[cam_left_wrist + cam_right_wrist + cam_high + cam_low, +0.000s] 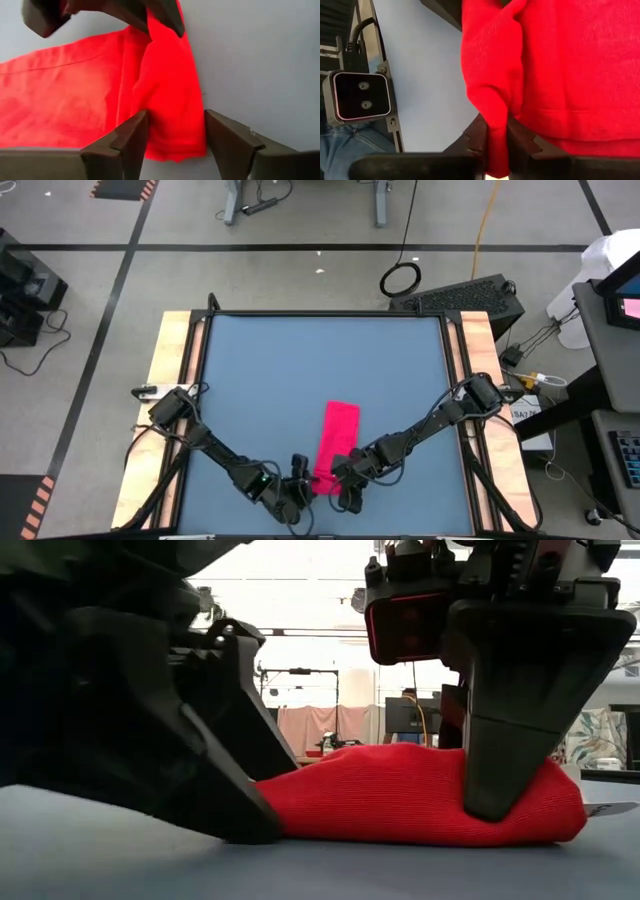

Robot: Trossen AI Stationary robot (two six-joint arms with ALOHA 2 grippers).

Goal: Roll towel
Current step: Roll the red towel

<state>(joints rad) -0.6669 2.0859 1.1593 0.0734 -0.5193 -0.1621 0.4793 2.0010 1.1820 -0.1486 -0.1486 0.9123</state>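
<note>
Wrist views alone show right pincer [496,145] pinching towel [560,65], left pincer [175,137] straddling it.

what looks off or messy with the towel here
Nothing damaged. The towel lies as a long folded strip, bunched only at its near end where the right gripper pinches a fold and the left gripper straddles the edge.

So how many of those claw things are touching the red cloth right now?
2. The left gripper straddles the near corner of the towel, fingers apart. The right gripper is pinched shut on a fold at the same end, beside it.
</note>
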